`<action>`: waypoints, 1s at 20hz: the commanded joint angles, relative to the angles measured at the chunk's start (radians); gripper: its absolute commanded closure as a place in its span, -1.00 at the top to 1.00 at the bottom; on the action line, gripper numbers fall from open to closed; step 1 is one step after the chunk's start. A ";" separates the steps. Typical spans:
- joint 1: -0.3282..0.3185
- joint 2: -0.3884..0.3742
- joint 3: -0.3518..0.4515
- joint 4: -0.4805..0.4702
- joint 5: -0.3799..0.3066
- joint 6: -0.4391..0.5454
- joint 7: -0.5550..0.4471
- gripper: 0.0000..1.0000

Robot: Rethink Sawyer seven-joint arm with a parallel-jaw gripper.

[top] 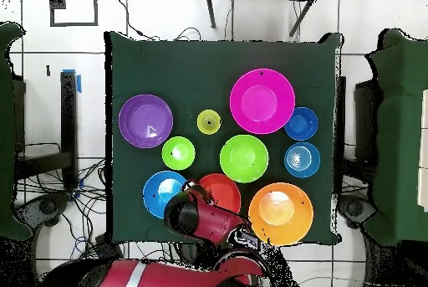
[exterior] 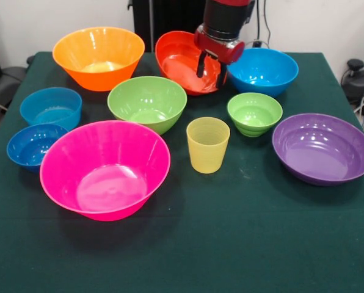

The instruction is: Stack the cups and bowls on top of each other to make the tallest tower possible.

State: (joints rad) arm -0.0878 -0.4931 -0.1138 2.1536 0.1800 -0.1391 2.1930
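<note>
My gripper (exterior: 211, 68) is at the far side of the table, its fingers astride the right rim of the red-orange bowl (exterior: 179, 58). The bowl is tilted, with its opening turned towards the front. In the overhead view the gripper (top: 196, 193) covers that bowl's (top: 224, 190) left edge. The yellow cup (exterior: 207, 144) stands upright near the middle. The medium green bowl (exterior: 147, 102) is to its left and the small green bowl (exterior: 254, 113) to its right. Every piece stands alone; none is nested in another.
The large pink bowl (exterior: 105, 168) is at the front left and the orange bowl (exterior: 98, 56) at the far left. The purple bowl (exterior: 322, 148) is on the right. A blue bowl (exterior: 262, 70) sits beside the gripper. Two smaller blue bowls (exterior: 50, 107) (exterior: 34, 144) stand at the left edge.
</note>
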 commanded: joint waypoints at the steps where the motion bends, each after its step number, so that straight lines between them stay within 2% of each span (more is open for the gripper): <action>1: 0.015 -0.058 0.055 -0.064 0.000 0.158 0.076 1.00; 9: 0.040 -0.112 0.038 -0.052 0.000 0.214 0.089 1.00; 20: 0.042 0.010 0.072 -0.094 0.009 0.077 0.134 1.00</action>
State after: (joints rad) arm -0.0506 -0.5660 -0.1311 2.1452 0.1798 -0.0255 2.1930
